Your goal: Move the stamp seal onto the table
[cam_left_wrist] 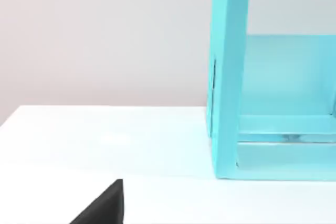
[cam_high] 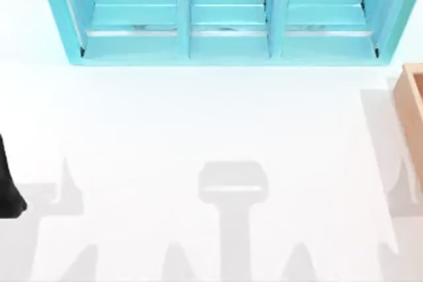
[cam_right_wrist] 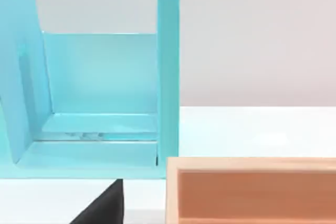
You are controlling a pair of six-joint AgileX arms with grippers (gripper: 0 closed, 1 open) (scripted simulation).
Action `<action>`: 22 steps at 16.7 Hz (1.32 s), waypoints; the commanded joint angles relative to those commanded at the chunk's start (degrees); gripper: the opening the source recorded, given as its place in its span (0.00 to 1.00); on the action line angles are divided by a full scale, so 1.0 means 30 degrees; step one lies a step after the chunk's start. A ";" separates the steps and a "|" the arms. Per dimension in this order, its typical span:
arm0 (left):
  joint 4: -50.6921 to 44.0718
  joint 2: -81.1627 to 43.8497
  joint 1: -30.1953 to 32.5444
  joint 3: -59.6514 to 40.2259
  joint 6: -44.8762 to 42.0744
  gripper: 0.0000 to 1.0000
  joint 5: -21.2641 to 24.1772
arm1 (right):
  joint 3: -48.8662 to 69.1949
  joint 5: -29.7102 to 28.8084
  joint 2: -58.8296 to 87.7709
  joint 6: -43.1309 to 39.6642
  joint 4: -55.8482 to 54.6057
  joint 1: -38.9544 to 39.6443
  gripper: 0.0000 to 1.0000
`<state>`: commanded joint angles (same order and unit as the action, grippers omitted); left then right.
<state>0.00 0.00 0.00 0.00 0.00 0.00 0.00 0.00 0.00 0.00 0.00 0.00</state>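
Standing at the table's (cam_high: 198, 117) far edge, turquoise shelf unit (cam_high: 225, 14) with 3 compartments; tan wooden box (cam_high: 411, 113) at right edge; left arm (cam_high: 10, 183) at left edge, finger state indeterminable.

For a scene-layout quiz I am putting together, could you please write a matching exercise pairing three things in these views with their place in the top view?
Things:
1. turquoise shelf unit
2. tan wooden box
3. left arm

Places in the top view:
A. at the left edge of the white table
B. at the right edge of the table
C. along the far side of the table, three compartments facing forward

Pairs: 1-C, 2-B, 3-A
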 joint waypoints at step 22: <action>0.0000 0.0000 0.0000 0.0000 0.0000 1.00 0.0000 | 2.1097 0.0011 2.7437 -0.5862 2.0564 -0.6126 1.00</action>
<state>0.00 0.00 0.00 0.00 0.00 0.00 63.29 0.03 82.31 -17.59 61.69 -18.38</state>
